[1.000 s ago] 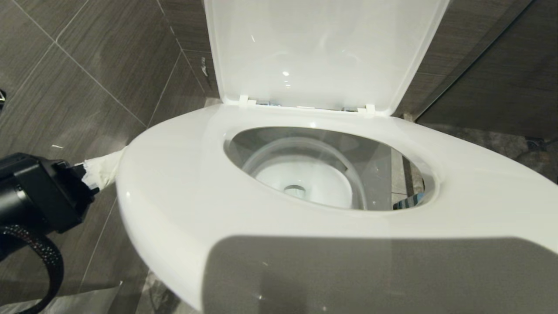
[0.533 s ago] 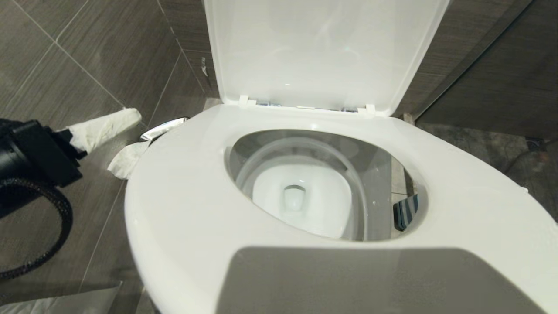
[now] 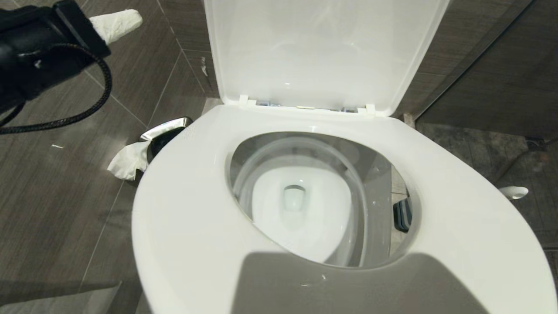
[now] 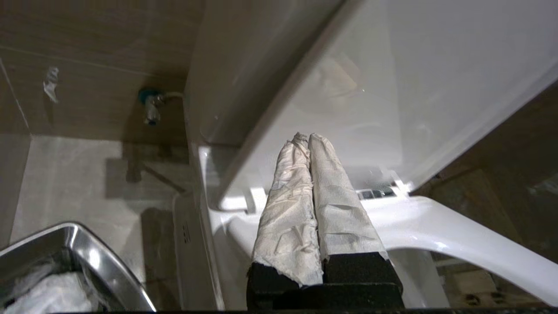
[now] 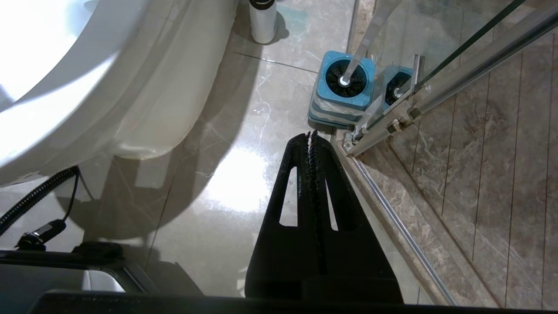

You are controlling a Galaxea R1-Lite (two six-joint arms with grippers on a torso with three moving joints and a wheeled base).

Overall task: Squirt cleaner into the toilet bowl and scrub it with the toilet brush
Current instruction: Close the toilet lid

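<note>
Glossy white ceramic toilet bowl (image 3: 305, 205) fills the middle, seat still partway up, lid raised. Left gripper (image 3: 130, 17), high at upper left, presses its paper-wrapped fingers (image 4: 287, 205) together, empty. Right gripper (image 5: 312, 138) is closed, empty, near the white-handled toilet brush (image 5: 368, 35) in its blue holder (image 5: 344, 93).
</note>
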